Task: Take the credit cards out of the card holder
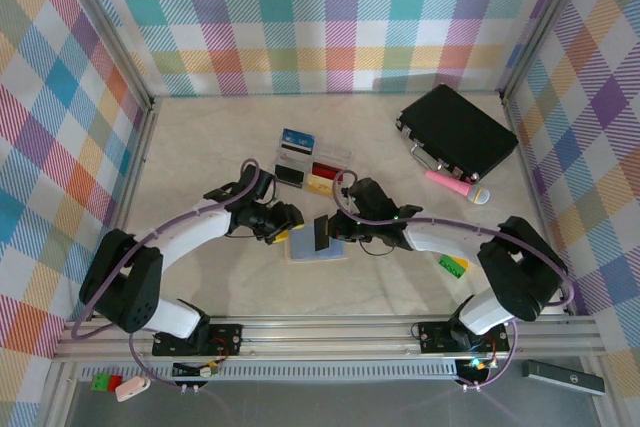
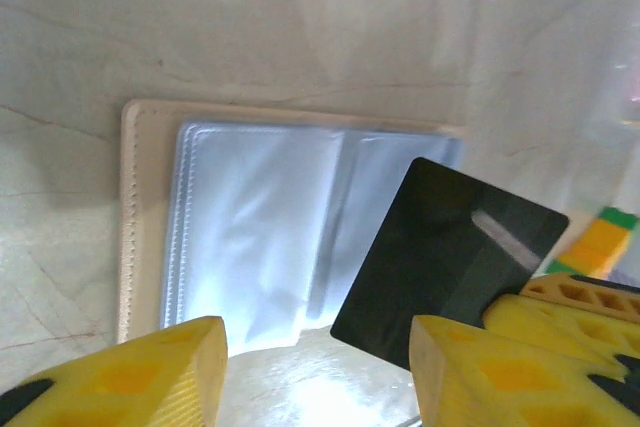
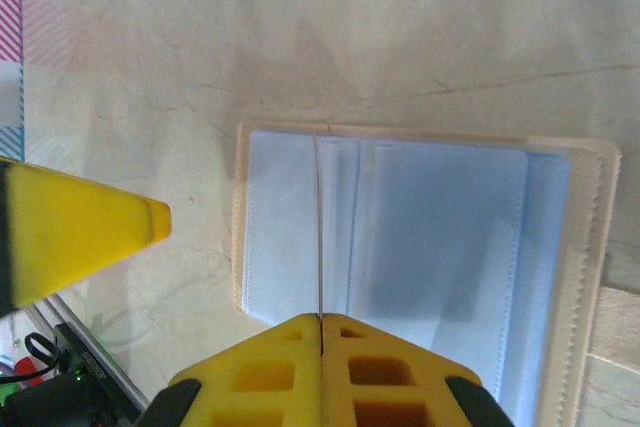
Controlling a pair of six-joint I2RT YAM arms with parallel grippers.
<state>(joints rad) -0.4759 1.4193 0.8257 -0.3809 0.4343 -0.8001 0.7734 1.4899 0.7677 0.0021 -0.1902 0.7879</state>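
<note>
Credit card (image 2: 450,257) pinched by its edge in closed right gripper (image 3: 320,319) above open card holder (image 3: 430,237), left gripper (image 2: 316,339) half-spread, empty; shallow pinch risks card slipping free.

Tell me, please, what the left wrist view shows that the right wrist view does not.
Left wrist: the dark card's broad face with a pale stripe, tilted over the holder, and a yellow-green block beyond it. Right wrist: that card edge-on, a thin line pinched between the shut right fingers, with a left finger off to the side. Both: the open card holder, its pale blue sleeves lying flat.
</note>
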